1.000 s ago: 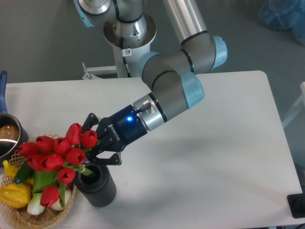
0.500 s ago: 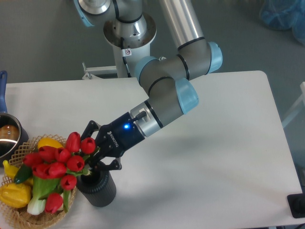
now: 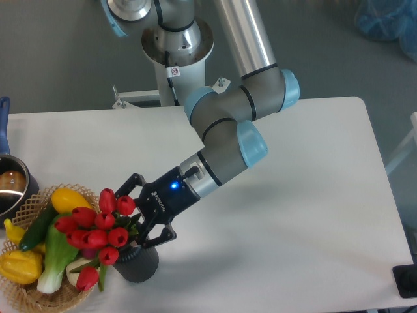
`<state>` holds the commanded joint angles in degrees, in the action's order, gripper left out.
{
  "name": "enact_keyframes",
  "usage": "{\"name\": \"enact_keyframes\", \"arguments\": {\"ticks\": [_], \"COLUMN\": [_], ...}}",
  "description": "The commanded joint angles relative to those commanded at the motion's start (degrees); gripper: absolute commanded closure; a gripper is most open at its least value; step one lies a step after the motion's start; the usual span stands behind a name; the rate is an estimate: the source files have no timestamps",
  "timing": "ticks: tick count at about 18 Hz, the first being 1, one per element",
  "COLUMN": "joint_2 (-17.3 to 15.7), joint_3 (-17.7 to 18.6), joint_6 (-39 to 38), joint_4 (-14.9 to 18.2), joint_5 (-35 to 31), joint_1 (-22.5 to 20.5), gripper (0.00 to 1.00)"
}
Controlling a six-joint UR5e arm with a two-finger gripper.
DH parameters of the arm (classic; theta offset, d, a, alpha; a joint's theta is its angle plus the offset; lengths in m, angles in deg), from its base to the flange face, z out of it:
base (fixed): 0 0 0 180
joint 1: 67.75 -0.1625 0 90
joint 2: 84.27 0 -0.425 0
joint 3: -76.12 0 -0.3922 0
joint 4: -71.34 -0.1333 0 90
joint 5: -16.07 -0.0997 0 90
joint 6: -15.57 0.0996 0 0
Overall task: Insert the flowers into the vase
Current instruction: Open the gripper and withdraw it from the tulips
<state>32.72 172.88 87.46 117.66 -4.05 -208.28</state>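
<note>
The flowers (image 3: 98, 228), a bunch of red tulips with green leaves, lean out to the left over the vase (image 3: 138, 266), a short dark grey ribbed cylinder near the table's front left. Their stems run down towards the vase mouth, which the blooms and gripper hide. My gripper (image 3: 135, 218) reaches in from the upper right, just above the vase, and is opening to release the stems. Its fingertips are partly hidden behind the blooms.
A woven wicker basket (image 3: 23, 301) with a yellow squash (image 3: 68, 197), a yellow pepper (image 3: 16, 267) and green vegetables stands just left of the vase, under the blooms. A metal pot (image 3: 10, 189) sits at the left edge. The table's front edge is close below the vase.
The gripper has moved down and a little right with the flowers, bringing the bunch lower over the vase. The arm's elbow has dipped a little. The vase has not moved.
</note>
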Motion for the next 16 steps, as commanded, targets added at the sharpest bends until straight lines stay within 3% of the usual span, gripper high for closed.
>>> {"name": "enact_keyframes", "arguments": {"ticks": [1,2,7,16], "joint_2": [-0.2,-0.7,-2.5,-6.7], "joint_3": [0.2,0.1,-0.6,-0.9], "joint_6": [0.4,0.8,1.3,7.6], "joint_4": [0.0,-0.1,-0.1,-0.3], "joint_5": [-0.4,-0.6,-1.0,-12.7], "joint_1": [-0.5,-1.2,-3.5,-11.3], "gripper": [0.02,0.0,0.0,0.0]}}
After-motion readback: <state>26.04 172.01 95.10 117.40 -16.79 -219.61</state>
